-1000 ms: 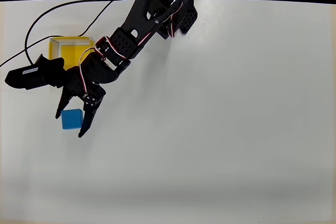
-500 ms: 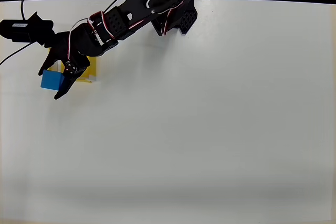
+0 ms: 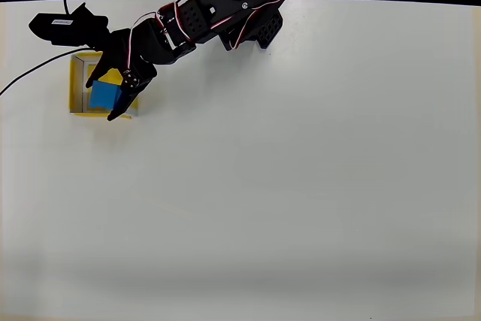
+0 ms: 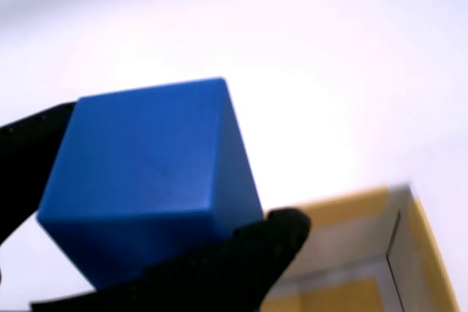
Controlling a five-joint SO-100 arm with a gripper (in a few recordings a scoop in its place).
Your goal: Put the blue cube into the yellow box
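Note:
In the overhead view my black gripper (image 3: 103,99) is shut on the blue cube (image 3: 104,95), which hangs over the yellow box (image 3: 75,88) at the table's far left. The arm hides much of the box. Close up in the wrist view, the blue cube (image 4: 150,173) sits clamped between two black fingers (image 4: 241,253), and a corner of the yellow box (image 4: 409,253) shows blurred at the lower right, below the cube.
The arm's base (image 3: 259,24) stands at the table's back edge, with its links stretching left across the box. A black cable (image 3: 30,73) runs off the left side. The white table (image 3: 301,186) spreads open to the right and front.
The gripper lifted the cube from the table in front of the box, swung back, and now holds it over the box's inside.

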